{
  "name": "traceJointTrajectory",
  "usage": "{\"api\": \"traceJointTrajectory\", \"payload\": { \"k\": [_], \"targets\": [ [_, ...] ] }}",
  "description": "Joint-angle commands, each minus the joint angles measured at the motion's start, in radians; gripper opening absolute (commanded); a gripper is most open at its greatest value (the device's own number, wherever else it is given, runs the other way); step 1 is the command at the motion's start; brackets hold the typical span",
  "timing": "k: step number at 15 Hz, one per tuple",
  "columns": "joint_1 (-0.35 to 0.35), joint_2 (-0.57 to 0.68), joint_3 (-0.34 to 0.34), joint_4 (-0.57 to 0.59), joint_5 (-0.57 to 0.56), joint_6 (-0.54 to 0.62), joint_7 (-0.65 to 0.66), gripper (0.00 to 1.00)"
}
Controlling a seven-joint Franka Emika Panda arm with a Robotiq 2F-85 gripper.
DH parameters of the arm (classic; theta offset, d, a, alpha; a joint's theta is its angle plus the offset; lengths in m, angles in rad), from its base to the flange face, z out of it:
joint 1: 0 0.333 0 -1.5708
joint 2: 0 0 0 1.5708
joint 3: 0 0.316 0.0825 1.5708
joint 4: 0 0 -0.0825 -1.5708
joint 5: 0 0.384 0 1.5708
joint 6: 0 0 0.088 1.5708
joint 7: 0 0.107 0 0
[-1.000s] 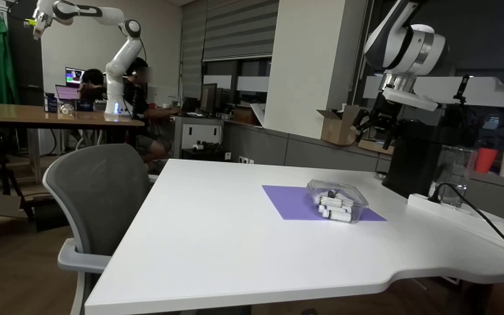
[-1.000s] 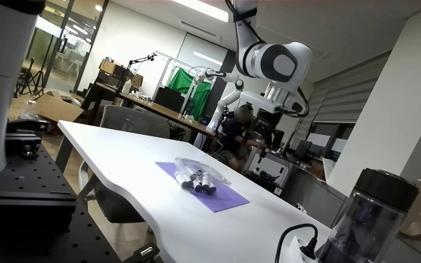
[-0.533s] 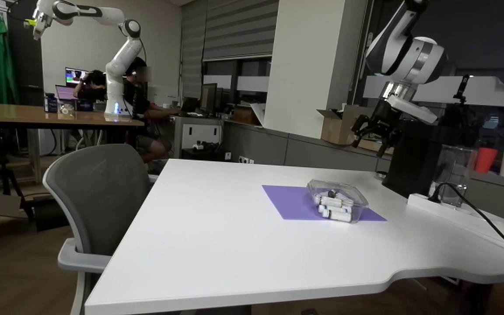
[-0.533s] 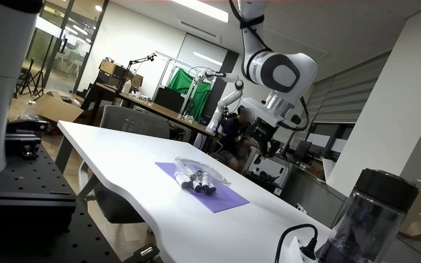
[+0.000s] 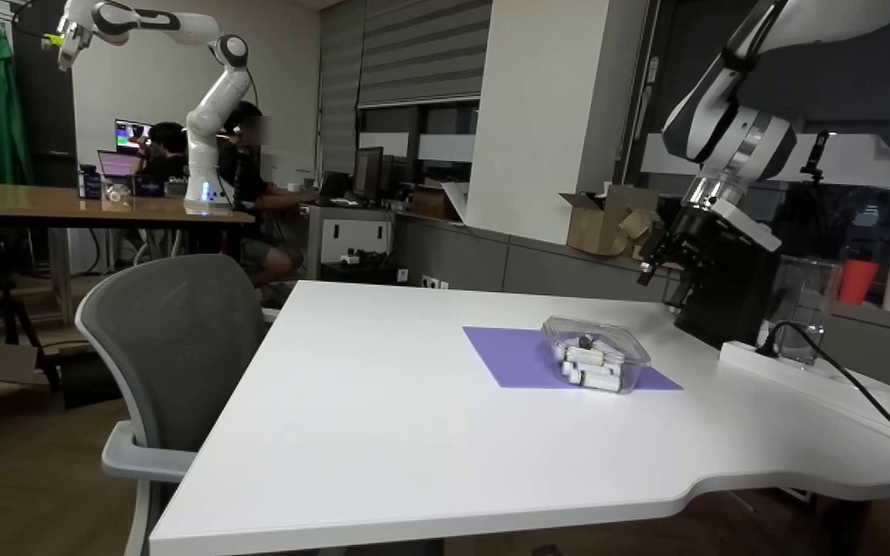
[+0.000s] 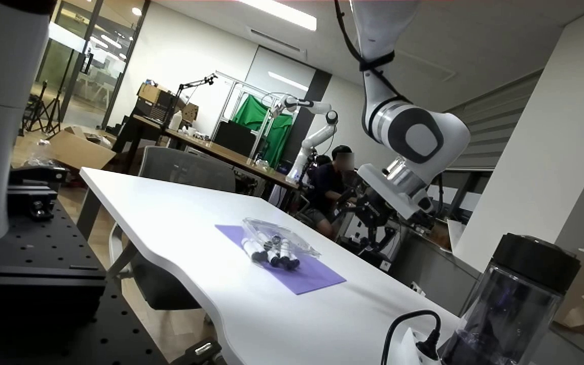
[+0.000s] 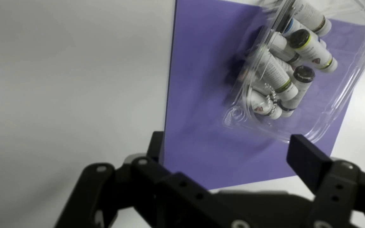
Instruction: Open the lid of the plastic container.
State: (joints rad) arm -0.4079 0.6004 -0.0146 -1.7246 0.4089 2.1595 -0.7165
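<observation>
The plastic container (image 5: 629, 376) is a small clear box holding several white bottles with dark or white caps. It sits on the purple mat and shows in both exterior views (image 6: 279, 248). In the wrist view it is at the upper right, cut by the frame edge. The transparent lid (image 7: 325, 91) appears to lie over it; its seam is hard to make out. A clear corner tab (image 7: 234, 117) sticks out at the near left corner. My gripper (image 7: 228, 144) is open and empty, above and apart from the container. It also shows in both exterior views (image 5: 660, 289) (image 6: 357, 228).
The purple mat (image 5: 514, 357) lies on the white table (image 5: 383, 432). A black box-like device (image 5: 727, 297) stands behind the gripper. A power strip (image 5: 808, 386) with a black cable and a clear bottle (image 6: 505, 304) stand at the table's edge. A grey chair (image 5: 182, 347) is beside the table.
My gripper has moved down and its tilt has changed. It stays open. The container, its lid and the mat have not moved.
</observation>
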Motion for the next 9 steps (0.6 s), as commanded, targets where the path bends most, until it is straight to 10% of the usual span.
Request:
{"api": "traceJointTrajectory", "payload": {
  "k": [1,9],
  "targets": [
    [-0.016,0.100,0.030,0.107,0.009,-0.089,-0.023,1.00],
    [-0.016,0.214,0.079,0.219,0.035,-0.222,-0.015,1.00]
  ]
}}
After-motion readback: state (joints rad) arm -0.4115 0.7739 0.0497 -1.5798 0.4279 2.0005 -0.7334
